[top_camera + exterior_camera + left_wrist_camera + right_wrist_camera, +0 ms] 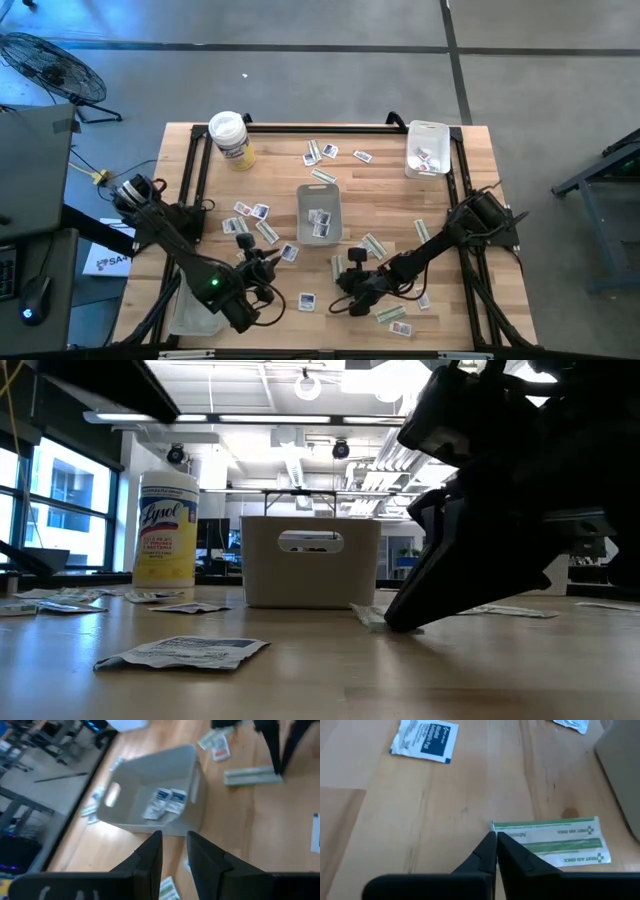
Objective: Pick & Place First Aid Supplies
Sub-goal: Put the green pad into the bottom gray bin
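Note:
Many small packets lie scattered on the wooden table: white squarish ones (307, 300) and pale green strips (390, 314). A few white-and-blue packets (165, 802) lie inside the central grey tray (319, 212). My right gripper (496, 836) is shut, its tips down at one end of a green-printed strip (555, 840) that lies flat near the tray. My left gripper (174, 845) hovers just off the tray's near-left side, open by a narrow gap and holding nothing. My right gripper's shut fingertips (490, 842) meet the strip's end (501, 825), slanting down from above. The strip lies flat on the table, running away from the fingers. I cannot tell whether its edge is caught between the fingers.
A white-lidded tub with a yellow label (230, 138) stands at the far left. A second, white tray (428, 148) holding a few packets sits at the far right. A white packet with a blue panel (424, 740) lies beyond the right gripper. Black frame rails (196, 170) run along the table's sides.

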Available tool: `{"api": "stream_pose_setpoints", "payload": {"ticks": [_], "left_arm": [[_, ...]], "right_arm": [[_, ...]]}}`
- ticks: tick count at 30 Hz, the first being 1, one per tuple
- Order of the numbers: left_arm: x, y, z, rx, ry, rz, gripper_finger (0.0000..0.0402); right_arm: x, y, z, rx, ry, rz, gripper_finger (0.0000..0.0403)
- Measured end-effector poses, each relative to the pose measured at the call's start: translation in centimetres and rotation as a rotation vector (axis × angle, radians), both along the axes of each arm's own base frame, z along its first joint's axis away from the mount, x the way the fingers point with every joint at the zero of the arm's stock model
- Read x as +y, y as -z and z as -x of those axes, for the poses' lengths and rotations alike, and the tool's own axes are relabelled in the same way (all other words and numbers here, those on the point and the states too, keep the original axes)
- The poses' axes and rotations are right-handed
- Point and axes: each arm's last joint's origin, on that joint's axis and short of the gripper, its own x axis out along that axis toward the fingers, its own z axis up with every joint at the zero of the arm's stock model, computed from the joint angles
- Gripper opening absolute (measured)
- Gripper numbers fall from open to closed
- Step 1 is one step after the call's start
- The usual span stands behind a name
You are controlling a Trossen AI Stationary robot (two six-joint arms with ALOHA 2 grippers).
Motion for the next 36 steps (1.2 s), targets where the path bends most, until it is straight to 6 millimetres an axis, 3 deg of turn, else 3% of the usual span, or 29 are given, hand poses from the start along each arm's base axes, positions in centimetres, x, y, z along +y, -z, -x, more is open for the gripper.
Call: {"api": "stream_pose_setpoints", "payload": {"ticks": [4, 12, 16, 22, 36], "left_arm": [[0.4, 1.5, -1.4, 0.025, 0.062, 0.034, 0.0085], [1.3, 3.0, -4.5, 0.040, 0.321, 0.149, 0.0085], [1.4, 3.2, -5.5, 0.062, 0.438, 0.074, 0.0085], [0.5, 3.7, -6.6, 0.025, 0.556, -0.033, 0.0085], [0.3, 3.5, -7.1, -0.012, 0.613, 0.035, 0.0085]], "right_arm": [[0.4, -0.9, 0.3, -0.026, -0.012, 0.004, 0.0011], [1.4, -4.6, 0.5, -0.187, -0.065, -0.044, 0.0004], [2.4, -6.3, 0.3, -0.314, -0.153, -0.033, 0.0002], [2.5, -7.0, -0.1, -0.388, -0.180, -0.013, 0.0001], [2.7, -8.3, -0.5, -0.518, -0.208, 0.021, 0.0002]]}}
